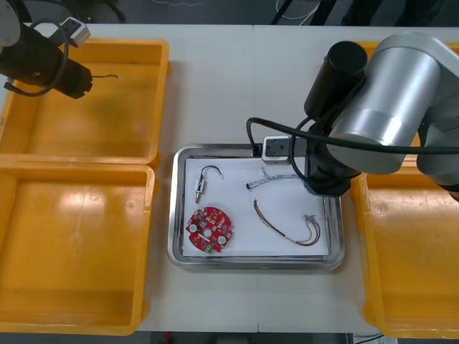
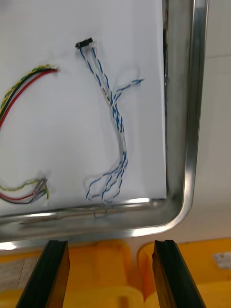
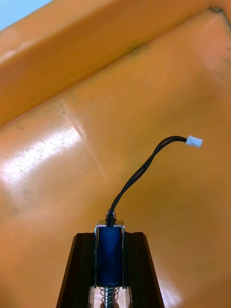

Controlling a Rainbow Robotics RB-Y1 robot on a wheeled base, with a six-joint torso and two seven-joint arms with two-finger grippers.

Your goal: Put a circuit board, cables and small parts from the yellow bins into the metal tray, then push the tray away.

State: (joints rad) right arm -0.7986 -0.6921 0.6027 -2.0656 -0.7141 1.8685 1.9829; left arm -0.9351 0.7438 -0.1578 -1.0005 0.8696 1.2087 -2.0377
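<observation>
Left wrist view: the left gripper (image 3: 109,238) has its black fingers (image 3: 79,269) clenched on a small metal part (image 3: 109,255) — a blue body, with a spring at the end nearer the wrist. A black cable (image 3: 139,175) rises from the part's other end and finishes in a white plug (image 3: 194,141), hanging free above the floor of a yellow bin (image 3: 144,86). The front view places this gripper over the far bin on the robot's left side.

The right gripper (image 2: 109,243) is released, its fingers standing apart with nothing between them. Just beyond the fingertips runs the rim of the metal tray (image 2: 192,144), at one of its rounded corners. The right-hand bins (image 2: 110,279) lie under the fingers.

Inside the white-lined tray lie the blue and white cable (image 2: 113,110), nearest that corner, and the red and yellow cable (image 2: 24,82) beside it. Further towards the robot's left lie a round red circuit board (image 1: 210,229) and — apart from it — a second small metal part (image 1: 201,190) with its own dark lead.
</observation>
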